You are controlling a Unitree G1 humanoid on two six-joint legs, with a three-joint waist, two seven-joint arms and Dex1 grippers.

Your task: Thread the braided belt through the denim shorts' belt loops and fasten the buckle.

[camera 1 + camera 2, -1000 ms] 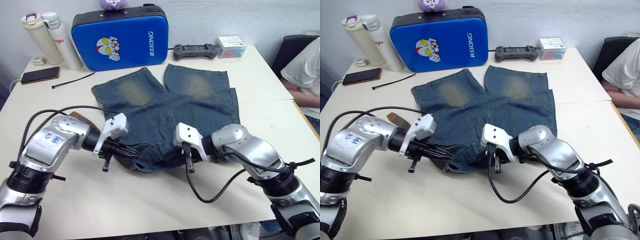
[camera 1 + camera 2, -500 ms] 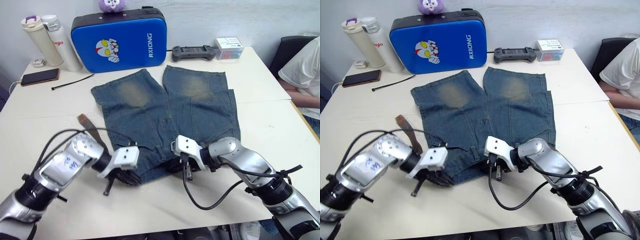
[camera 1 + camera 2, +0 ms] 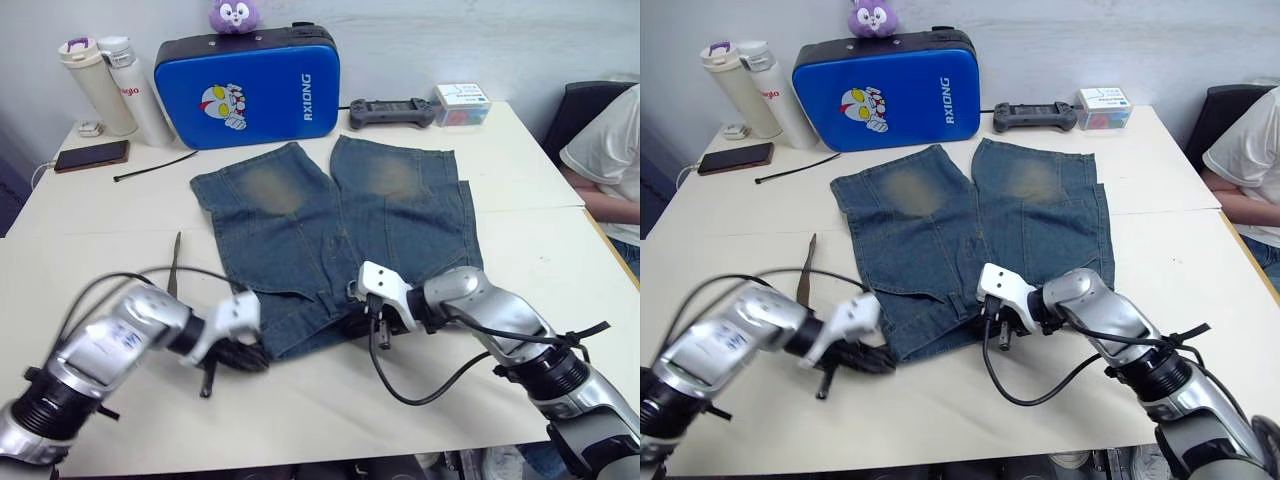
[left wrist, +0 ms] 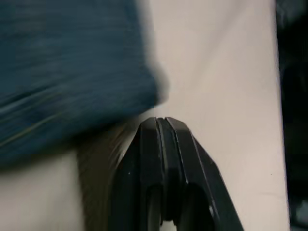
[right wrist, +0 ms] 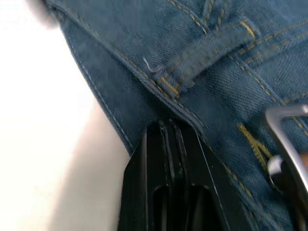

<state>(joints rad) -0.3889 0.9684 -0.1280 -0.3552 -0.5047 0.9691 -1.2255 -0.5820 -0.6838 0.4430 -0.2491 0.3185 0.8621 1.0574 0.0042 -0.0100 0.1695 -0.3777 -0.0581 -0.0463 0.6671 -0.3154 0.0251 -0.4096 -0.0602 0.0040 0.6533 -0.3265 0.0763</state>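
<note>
My two grippers work at the waistband edge of one pair of denim shorts (image 3: 335, 225), which lies flat on the table (image 3: 520, 250) with its two legs pointing away from me.

My left gripper (image 4: 161, 126) has its fingers pressed together at the corner of the waistband. A brown strip that I take for the braided belt (image 4: 96, 159) runs just beside them, but I cannot tell whether they pinch it. A loose end of the belt (image 3: 174, 262) rises from the table just behind that arm.

My right gripper (image 5: 166, 129) also has its fingers pressed together, their tips pinching the waistband hem. One belt loop (image 5: 211, 55) lies just ahead of the tips, and the single silver buckle (image 5: 288, 139) sits beside them on the denim.

I judge the threading to be at an early stage: the belt runs along the waistband, but I cannot tell how many loops it has passed. The next move likely calls for drawing the belt along under the loops while the right gripper steadies the denim.

Beyond the shorts I count one blue case (image 3: 250, 85), two bottles (image 3: 105, 85), one phone (image 3: 91, 156), one black cable tie (image 3: 155, 165), one controller (image 3: 391, 114) and one small box (image 3: 462, 103).
</note>
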